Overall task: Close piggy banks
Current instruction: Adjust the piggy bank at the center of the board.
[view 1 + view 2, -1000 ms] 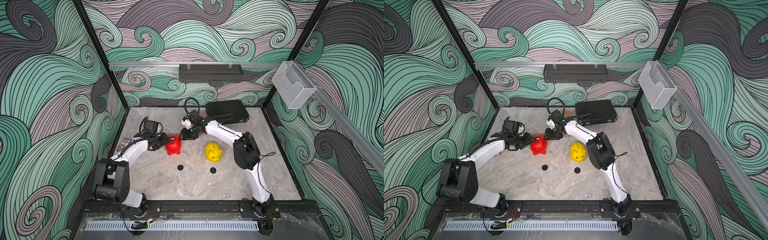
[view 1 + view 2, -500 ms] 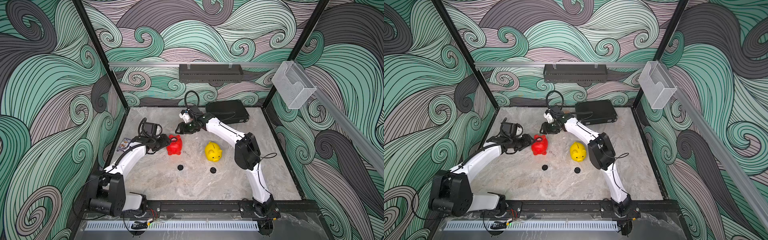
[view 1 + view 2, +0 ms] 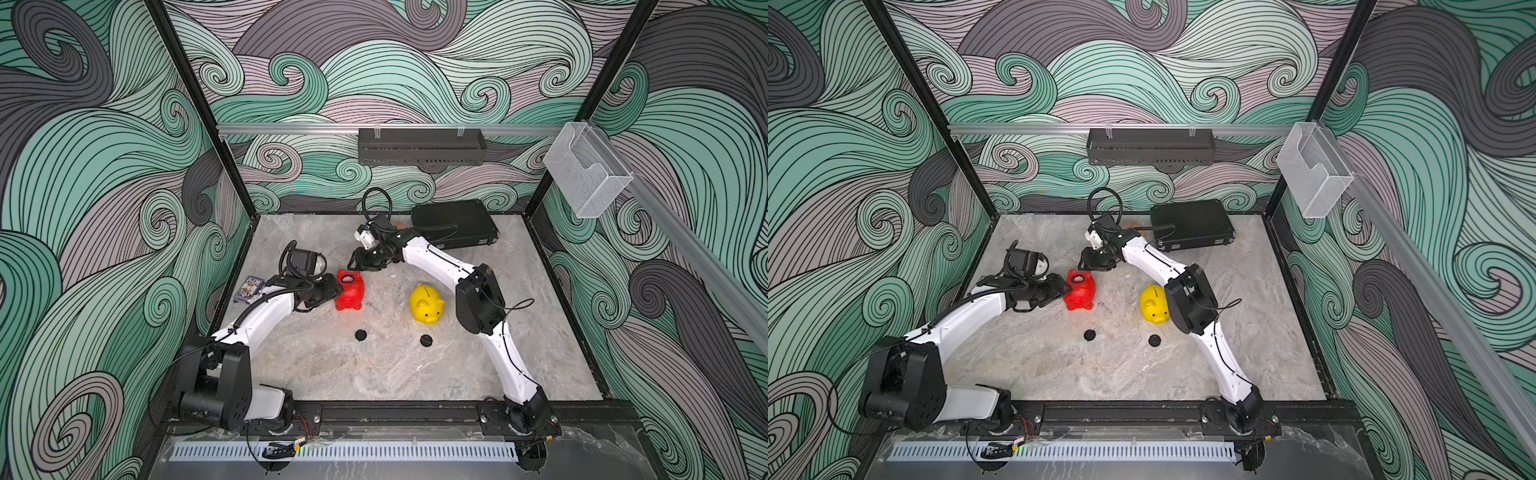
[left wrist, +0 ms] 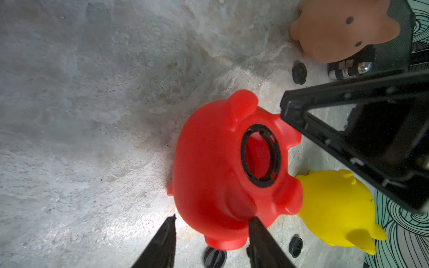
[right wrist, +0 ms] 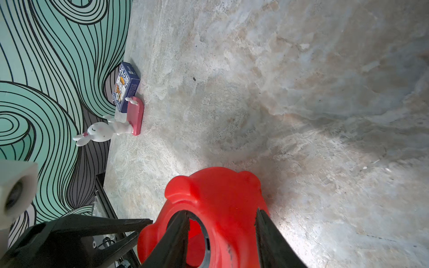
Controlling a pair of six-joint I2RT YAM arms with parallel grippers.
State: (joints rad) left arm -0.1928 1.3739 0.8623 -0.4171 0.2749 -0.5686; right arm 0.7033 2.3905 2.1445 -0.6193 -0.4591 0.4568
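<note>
1. Left gripper [image 4: 211, 234] stood narrowly parted around the rear of the red piggy bank [image 3: 350, 291], steadying it mid-table on its side.
2. Its belly hole [image 4: 261, 155] was unplugged.
3. Right gripper [image 3: 360, 266], partly spread and empty, hovered above.
4. Judged next: fetch a black plug [image 3: 360, 335].

Red piggy bank [image 3: 1080, 290] between 2 claws
</note>
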